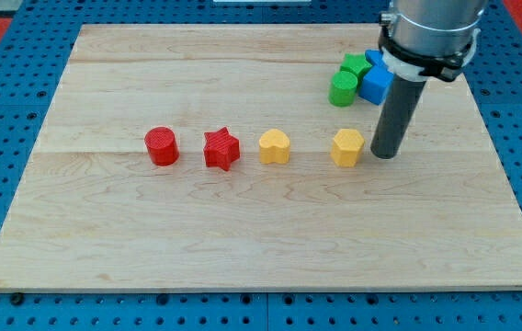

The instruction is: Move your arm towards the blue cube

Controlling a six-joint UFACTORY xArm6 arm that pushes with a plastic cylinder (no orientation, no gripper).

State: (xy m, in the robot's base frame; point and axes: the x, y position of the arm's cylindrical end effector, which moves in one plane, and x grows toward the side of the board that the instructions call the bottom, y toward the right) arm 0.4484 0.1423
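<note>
Standing on the wooden board [243, 221], my tip [386, 154], a bare rod holding nothing, is just right of the yellow hexagon block [346, 147] and below the blue cube [376, 85], which touches the green cylinder [342, 89].

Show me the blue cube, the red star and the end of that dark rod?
blue cube [376, 85]: camera view, its front face.
red star [221, 149]: camera view, its top.
my tip [386, 154]: camera view, rod's bottom end.
</note>
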